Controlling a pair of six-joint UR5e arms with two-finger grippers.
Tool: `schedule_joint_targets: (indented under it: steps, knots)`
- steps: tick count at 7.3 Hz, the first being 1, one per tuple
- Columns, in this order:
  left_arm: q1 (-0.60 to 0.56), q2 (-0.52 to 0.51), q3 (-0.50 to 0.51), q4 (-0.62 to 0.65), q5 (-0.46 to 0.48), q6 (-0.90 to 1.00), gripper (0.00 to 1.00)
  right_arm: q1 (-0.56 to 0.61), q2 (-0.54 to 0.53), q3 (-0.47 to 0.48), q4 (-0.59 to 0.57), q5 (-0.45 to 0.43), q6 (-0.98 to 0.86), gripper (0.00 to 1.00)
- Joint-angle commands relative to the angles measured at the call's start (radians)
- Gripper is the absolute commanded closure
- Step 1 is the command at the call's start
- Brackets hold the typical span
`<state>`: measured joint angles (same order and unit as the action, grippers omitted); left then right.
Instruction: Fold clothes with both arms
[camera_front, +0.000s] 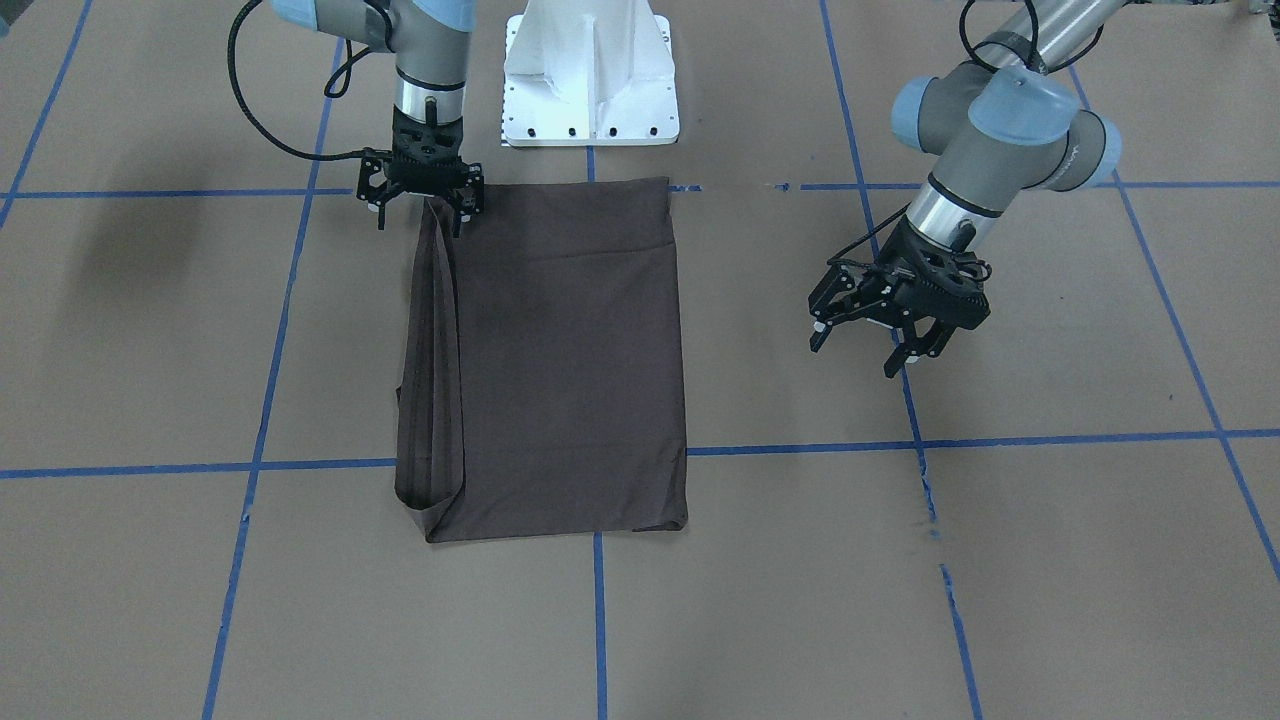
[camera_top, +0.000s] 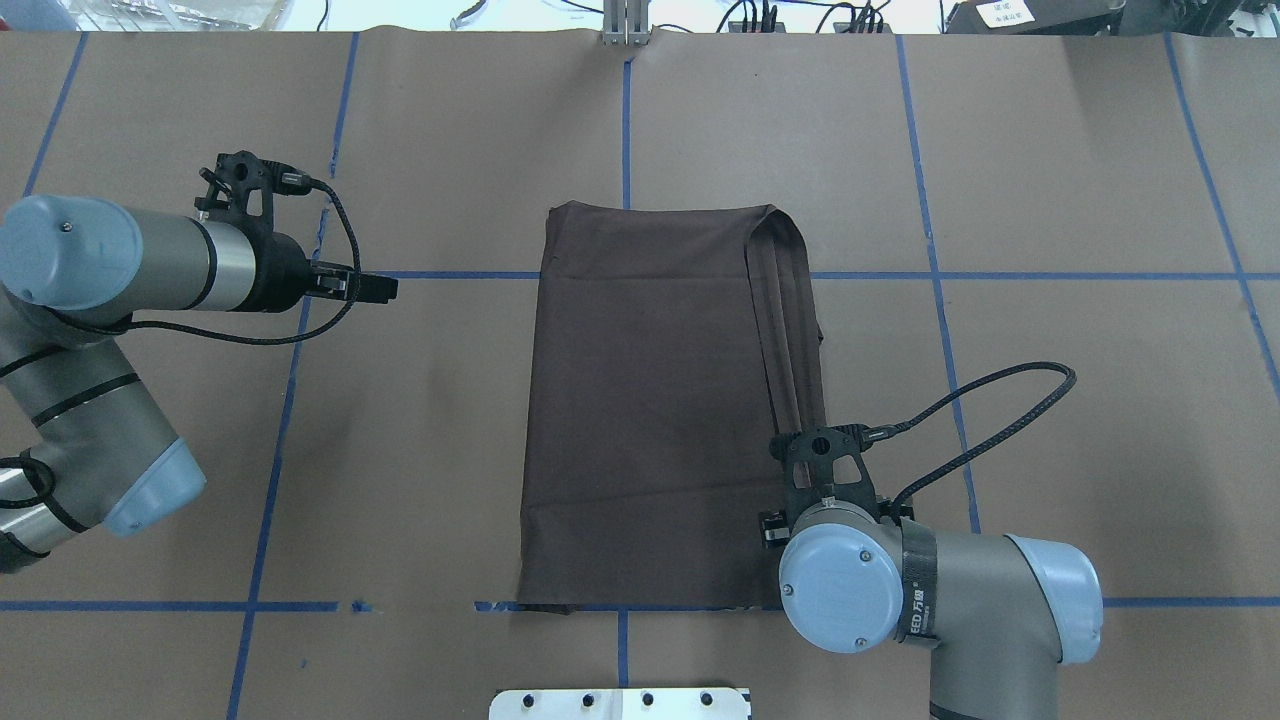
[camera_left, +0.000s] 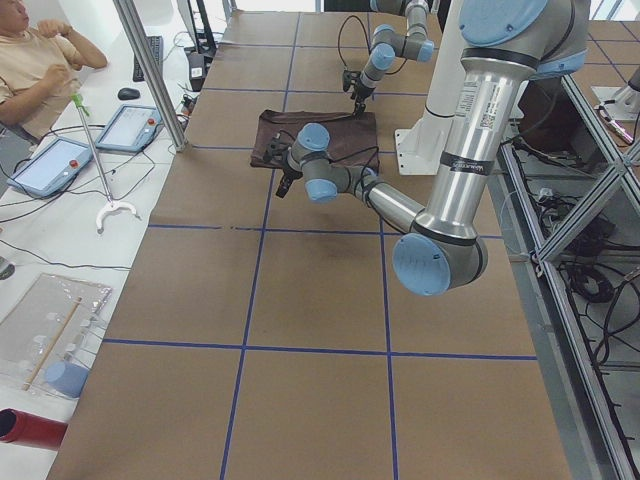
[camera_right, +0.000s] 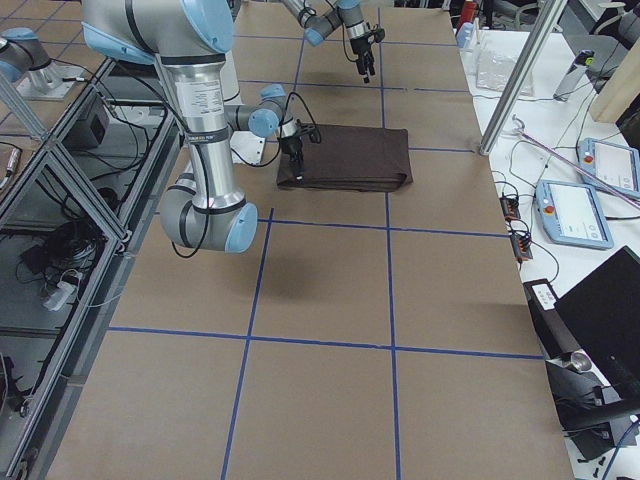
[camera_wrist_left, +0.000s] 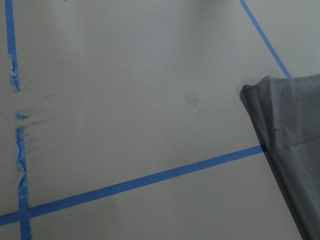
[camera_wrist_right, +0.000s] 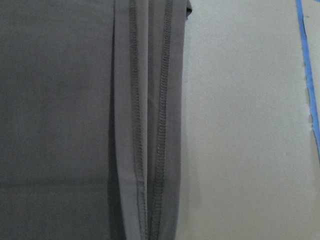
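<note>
The dark brown clothes (camera_front: 560, 360) lie folded into a flat rectangle in the middle of the table, also seen from overhead (camera_top: 650, 400). A narrow folded strip with stitched hems (camera_front: 432, 380) runs along the side by my right arm and down the middle of the right wrist view (camera_wrist_right: 150, 125). My right gripper (camera_front: 421, 217) is open, its fingers straddling the strip's end at the corner nearest the base. My left gripper (camera_front: 857, 352) hangs open above bare table, well clear of the cloth's other side. The left wrist view shows only one cloth corner (camera_wrist_left: 295, 140).
The white pedestal base (camera_front: 590, 80) stands just behind the cloth. Blue tape lines (camera_front: 600, 620) grid the brown table. A seated person (camera_left: 35, 60) and tablets (camera_left: 55, 165) are on a side table beyond the far edge.
</note>
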<state>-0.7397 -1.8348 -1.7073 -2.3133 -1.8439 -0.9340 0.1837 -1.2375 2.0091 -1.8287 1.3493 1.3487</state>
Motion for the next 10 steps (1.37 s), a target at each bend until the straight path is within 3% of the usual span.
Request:
schedule_joint_targets:
  steps: [1,3,7,8,10]
  knots:
    - [0.0,0.0,0.0,-0.001,0.0,0.0,0.0,0.012,-0.003,0.0,-0.061,-0.001,-0.048,0.0]
    - [0.0,0.0,0.0,-0.001,0.002,0.0,0.0,0.043,-0.014,-0.003,-0.121,-0.003,-0.092,0.0]
    - [0.0,0.0,-0.006,-0.001,0.0,-0.002,0.0,0.108,-0.065,0.01,-0.104,0.002,-0.131,0.0]
    - [0.0,0.0,-0.015,-0.001,0.0,-0.026,0.0,0.12,-0.057,0.04,-0.063,0.004,-0.126,0.0]
    - [0.072,-0.004,-0.073,0.0,0.02,-0.229,0.0,0.122,-0.101,0.066,0.255,0.057,-0.05,0.0]
